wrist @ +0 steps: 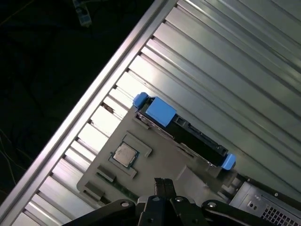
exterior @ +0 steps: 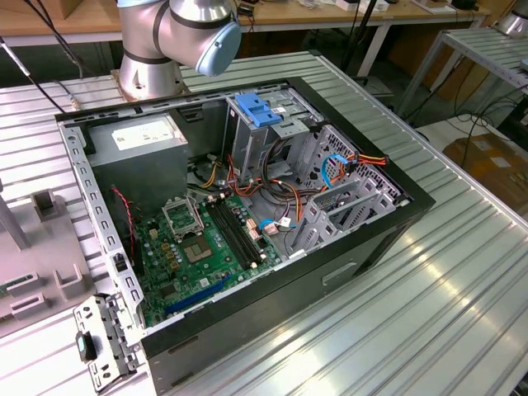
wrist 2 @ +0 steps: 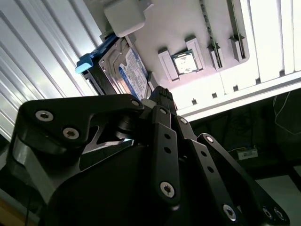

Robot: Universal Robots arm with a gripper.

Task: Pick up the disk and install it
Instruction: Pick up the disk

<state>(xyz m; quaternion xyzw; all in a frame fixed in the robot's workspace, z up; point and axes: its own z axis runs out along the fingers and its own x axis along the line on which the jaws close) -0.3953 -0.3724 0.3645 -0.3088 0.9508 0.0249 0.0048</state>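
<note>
Disk [wrist: 188, 134] [wrist 2: 127, 70] stands on edge in a slot of the grey fixture plate [wrist: 155, 162], near the tabletop [wrist: 225, 56] edge and just off a corner of the computer case [wrist: 268, 209], with its label side toward the plate's CPU chip [wrist: 124, 154]. Claw [wrist: 164, 183] [wrist 2: 161, 94] hangs above the plate pointing down, tips pressed together, near the disk's label side but clear of it. In the exterior view the arm [exterior: 190, 29] stands with its base on the tabletop behind the open case.
</note>
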